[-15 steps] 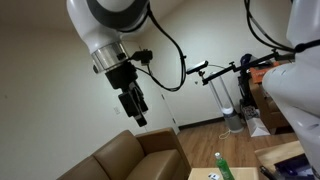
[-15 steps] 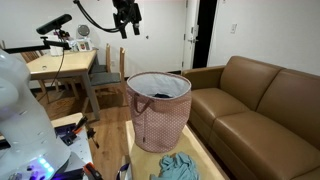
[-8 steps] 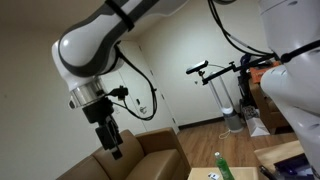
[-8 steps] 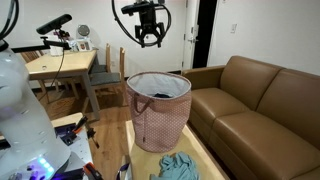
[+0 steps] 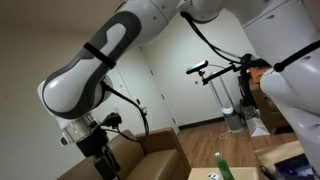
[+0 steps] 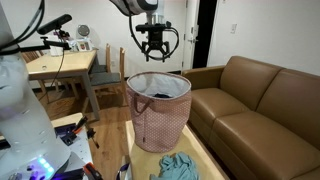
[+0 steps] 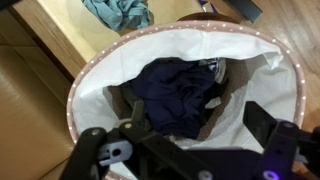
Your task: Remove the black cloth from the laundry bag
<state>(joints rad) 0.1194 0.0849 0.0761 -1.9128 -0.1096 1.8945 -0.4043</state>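
The laundry bag [image 6: 158, 115] is pink-patterned with a white lining and stands on a low wooden table beside the couch. In the wrist view its white rim [image 7: 100, 60] rings a dark, nearly black cloth [image 7: 178, 90] crumpled at the bottom. My gripper [image 6: 155, 47] hangs open and empty directly above the bag's mouth, clear of the rim. In the wrist view the gripper [image 7: 198, 125] shows two black fingers [image 7: 134, 116] spread over the cloth, not touching it. In an exterior view the gripper [image 5: 105, 162] is low in front of the couch.
A brown leather couch [image 6: 255, 100] stands right beside the bag. A teal cloth [image 6: 178, 167] lies in front of the bag and also shows in the wrist view [image 7: 120, 12]. A wooden table [image 6: 60, 65] with chairs stands behind. A green bottle [image 5: 222, 166] stands nearby.
The arm has swung across and down until the gripper is over the laundry bag's mouth. The gripper stays open. The bag and cloths have not moved.
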